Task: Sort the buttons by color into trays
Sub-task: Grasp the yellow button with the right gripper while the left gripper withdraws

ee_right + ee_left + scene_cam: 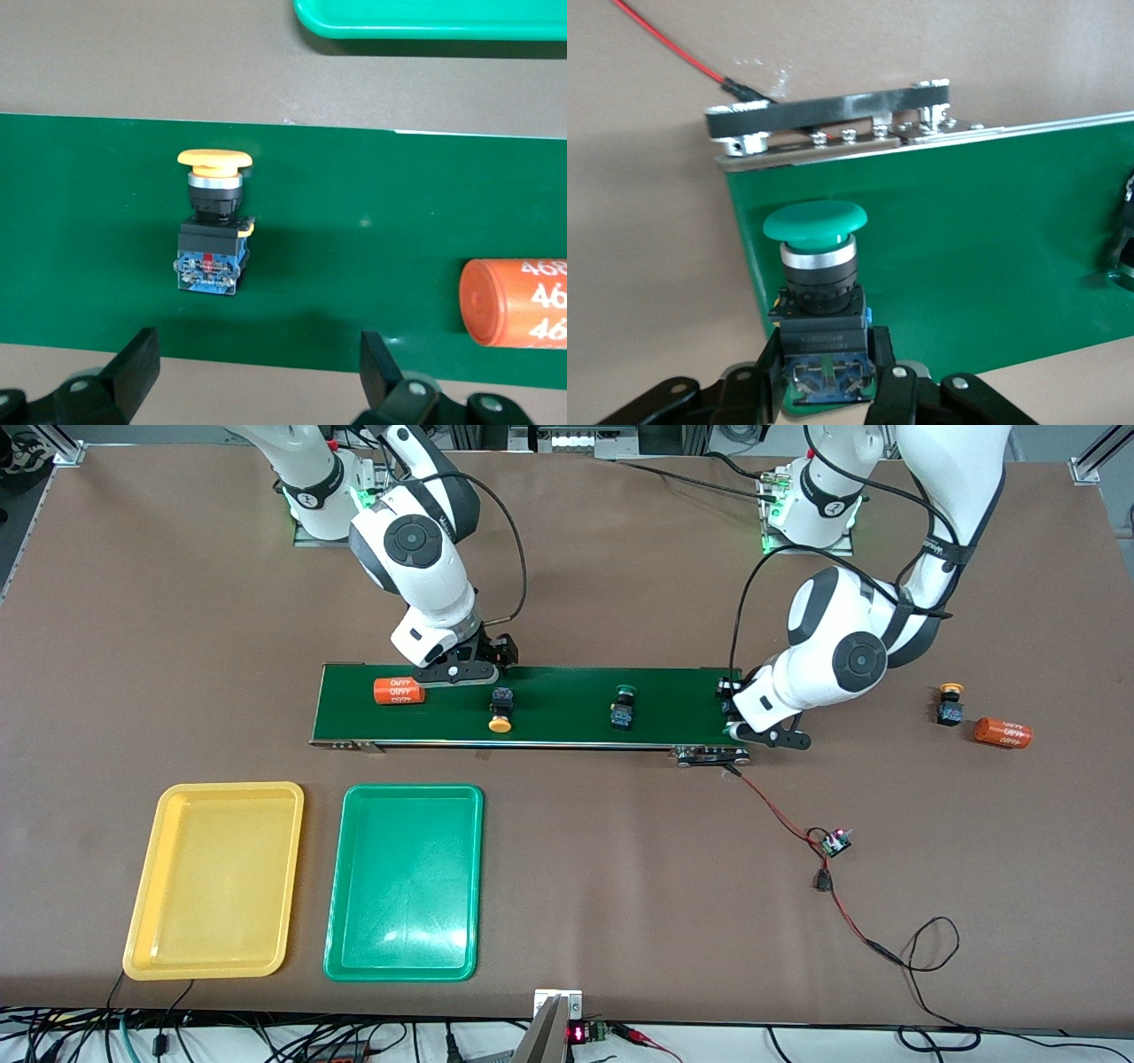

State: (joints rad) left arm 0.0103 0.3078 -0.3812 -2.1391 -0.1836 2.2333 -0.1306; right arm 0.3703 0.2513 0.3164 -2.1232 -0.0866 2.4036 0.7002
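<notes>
Here we see both flat plastic trays, yellow (213, 880) and green (405, 881), unfilled; the left gripper (826, 382) clamps a green-capped button (816, 266) at the belt's (567, 691) end, while the right gripper (257, 363) spreads wide above a yellow-capped button (213, 226).

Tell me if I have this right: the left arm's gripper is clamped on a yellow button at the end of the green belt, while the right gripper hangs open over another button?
Not quite: the button in the left gripper has a green cap, not yellow, as the left wrist view shows. The rest holds: it is at the end of the conveyor belt, and the right gripper hangs open over a yellow button.
</notes>
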